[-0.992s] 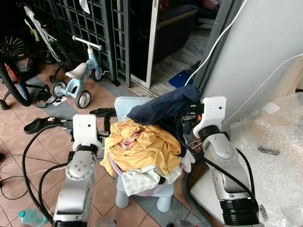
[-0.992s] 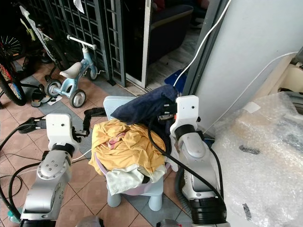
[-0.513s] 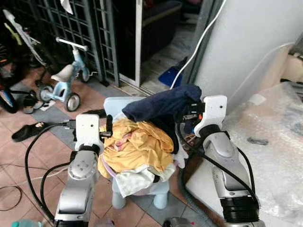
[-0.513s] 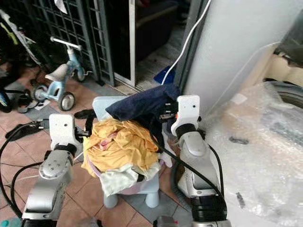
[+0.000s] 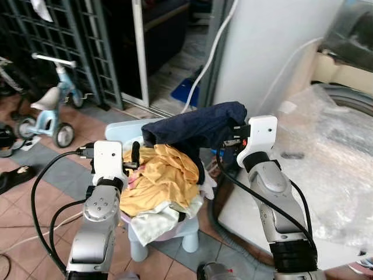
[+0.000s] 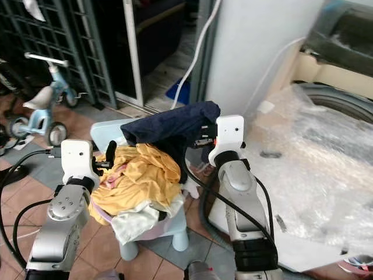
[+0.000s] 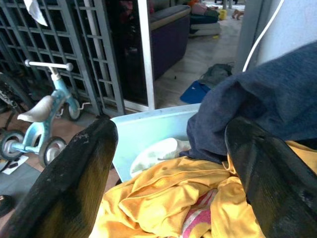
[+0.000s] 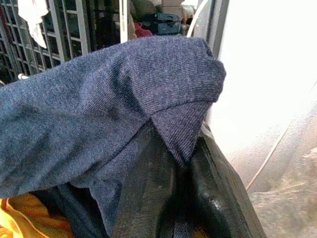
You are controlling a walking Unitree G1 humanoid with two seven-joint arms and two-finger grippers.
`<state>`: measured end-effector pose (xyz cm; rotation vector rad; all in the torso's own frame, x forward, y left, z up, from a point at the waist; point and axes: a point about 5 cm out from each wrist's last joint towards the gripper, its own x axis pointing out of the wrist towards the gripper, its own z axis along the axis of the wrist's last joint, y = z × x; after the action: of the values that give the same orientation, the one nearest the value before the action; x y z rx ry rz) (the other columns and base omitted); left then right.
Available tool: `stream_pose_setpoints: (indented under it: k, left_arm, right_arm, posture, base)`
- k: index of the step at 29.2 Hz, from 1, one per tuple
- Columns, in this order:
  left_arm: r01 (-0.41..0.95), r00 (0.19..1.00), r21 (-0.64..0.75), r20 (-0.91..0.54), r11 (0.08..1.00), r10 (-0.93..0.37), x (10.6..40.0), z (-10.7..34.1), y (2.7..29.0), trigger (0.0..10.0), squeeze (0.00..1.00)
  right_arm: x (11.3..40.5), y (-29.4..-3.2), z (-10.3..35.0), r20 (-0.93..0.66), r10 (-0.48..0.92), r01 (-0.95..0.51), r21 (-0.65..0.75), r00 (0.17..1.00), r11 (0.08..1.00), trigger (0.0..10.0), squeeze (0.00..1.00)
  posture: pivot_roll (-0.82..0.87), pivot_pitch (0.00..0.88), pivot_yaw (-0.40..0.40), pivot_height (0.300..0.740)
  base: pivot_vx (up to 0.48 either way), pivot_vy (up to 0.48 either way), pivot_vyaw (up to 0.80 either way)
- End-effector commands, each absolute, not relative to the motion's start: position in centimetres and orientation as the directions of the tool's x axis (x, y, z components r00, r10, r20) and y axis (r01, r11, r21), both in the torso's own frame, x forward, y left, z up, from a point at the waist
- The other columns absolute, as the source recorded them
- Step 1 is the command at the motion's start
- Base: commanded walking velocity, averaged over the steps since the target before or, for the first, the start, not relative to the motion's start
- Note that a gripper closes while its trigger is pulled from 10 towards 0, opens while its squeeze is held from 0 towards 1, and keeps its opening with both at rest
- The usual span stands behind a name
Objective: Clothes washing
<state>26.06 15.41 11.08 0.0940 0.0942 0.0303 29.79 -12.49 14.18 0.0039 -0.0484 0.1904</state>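
- One soft, limp dark navy knit garment [image 5: 195, 129] hangs above the heap of yellow and white laundry [image 5: 160, 184] on the pale blue plastic stool [image 6: 175, 230]; it looks light, best held at a bunched fold.
- Right gripper [image 8: 173, 176], at three o'clock of the heap, pinches a navy fold tight.
- Left gripper [image 7: 168, 163], at nine o'clock, gapes wide, holding nothing.
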Motion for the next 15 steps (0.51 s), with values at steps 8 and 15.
stream_pose_setpoints:
  k: [8, 15]
  left_arm:
    - [-0.015, 0.997, 0.090, -0.076, 0.996, 0.022, 26.01, 11.49, 15.39, 10.0, 0.00]
    - [-0.012, 0.997, 0.087, -0.080, 0.996, 0.019, 26.02, 11.41, 15.40, 10.0, 0.00]
  right_arm:
    - [29.91, -12.56, 14.39, 0.053, 0.177, -0.178, -0.001, 0.983, 0.984, 10.0, 0.00]
    - [29.97, -12.46, 14.46, 0.057, 0.179, -0.179, -0.005, 0.982, 0.984, 10.0, 0.00]
  posture:
    - [-0.03, 0.000, -0.016, 0.740]
    - [-0.03, 0.000, -0.017, 0.740]
  base:
    - [0.000, -0.302, -0.19]
    - [0.000, -0.305, -0.78]
